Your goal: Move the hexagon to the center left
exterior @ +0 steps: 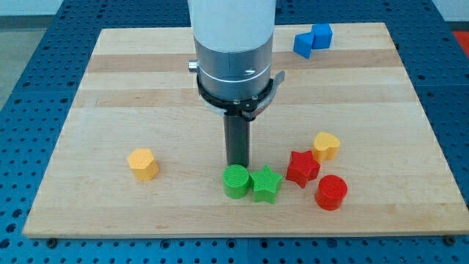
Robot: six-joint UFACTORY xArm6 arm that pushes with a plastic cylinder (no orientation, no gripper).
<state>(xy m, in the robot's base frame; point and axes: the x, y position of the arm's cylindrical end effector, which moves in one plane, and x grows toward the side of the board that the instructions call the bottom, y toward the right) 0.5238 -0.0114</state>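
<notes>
Yellow plastic hexagon block (143,163) lay left of centre already, near the view's bottom; my tip (237,166) stood apparently just behind green cylinder block (236,181), well apart from hexagon; no fingers fitted, plain rod only.

A green cylinder (235,181) touches a green star (266,184) beside me. Red star (302,168), red cylinder (331,192) and yellow heart (327,146) cluster right. Two blue blocks (313,39) sit up top

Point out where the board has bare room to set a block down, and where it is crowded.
Free: the view's upper left, above the orange hexagon, and the bottom strip left of the green cylinder. Crowded: the lower right, where my tip meets the green cylinder, beside the green star, red star, red cylinder and yellow heart.
</notes>
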